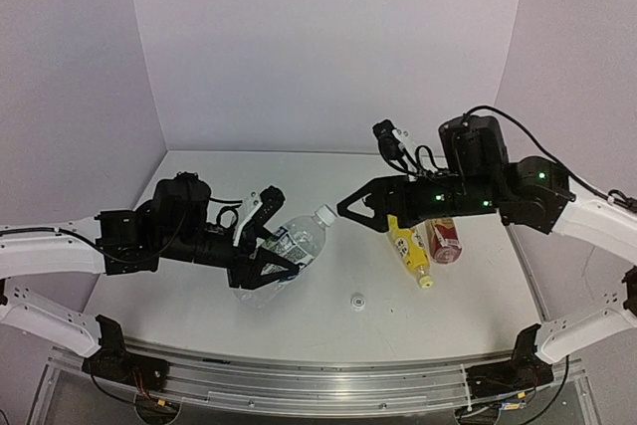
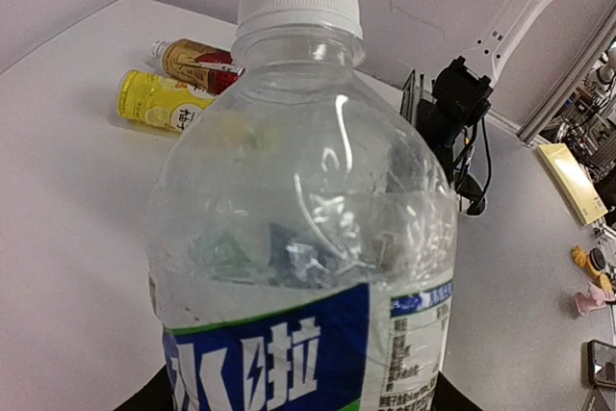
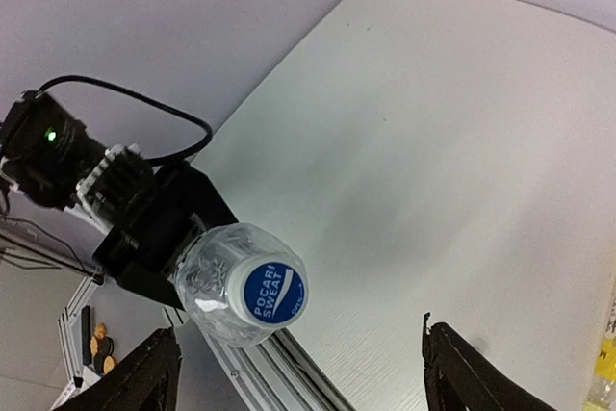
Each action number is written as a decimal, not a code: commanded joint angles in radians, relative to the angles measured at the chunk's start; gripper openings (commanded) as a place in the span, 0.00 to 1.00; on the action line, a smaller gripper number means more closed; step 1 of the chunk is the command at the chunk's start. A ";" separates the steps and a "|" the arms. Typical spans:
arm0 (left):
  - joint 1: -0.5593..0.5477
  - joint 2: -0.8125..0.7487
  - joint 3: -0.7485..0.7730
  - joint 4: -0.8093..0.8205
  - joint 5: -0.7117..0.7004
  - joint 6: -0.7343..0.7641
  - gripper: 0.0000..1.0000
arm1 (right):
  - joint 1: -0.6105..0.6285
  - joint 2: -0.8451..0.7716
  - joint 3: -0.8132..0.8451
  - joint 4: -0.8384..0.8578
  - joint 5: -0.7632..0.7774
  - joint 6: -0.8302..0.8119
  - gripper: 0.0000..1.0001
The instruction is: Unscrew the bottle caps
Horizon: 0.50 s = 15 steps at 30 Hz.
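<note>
The clear bottle [image 1: 282,254] with a blue-white label hangs tilted above the table, its white cap [image 1: 324,214] pointing up and right. My left gripper [image 1: 261,264] is shut on its body; in the left wrist view the clear bottle [image 2: 298,238] fills the frame and only the black tips of my left gripper [image 2: 298,403] show at the bottom corners. My right gripper [image 1: 350,210] stands open just right of the cap, not touching it. From the right wrist, the blue-topped cap [image 3: 272,293] sits between and beyond the right gripper [image 3: 298,377]. The yellow bottle [image 1: 409,251] and amber bottle [image 1: 445,239] lie on the table.
A small white loose cap [image 1: 357,300] lies on the table in front of the yellow bottle. The yellow bottle [image 2: 159,103] and amber bottle [image 2: 200,62] lie side by side under my right arm. Walls close the table at the back and sides; a metal rail [image 1: 299,385] runs along the near edge.
</note>
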 commanded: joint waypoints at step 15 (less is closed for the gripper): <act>0.002 0.029 0.065 -0.020 -0.100 0.061 0.00 | 0.002 0.187 0.150 -0.067 -0.056 0.296 0.55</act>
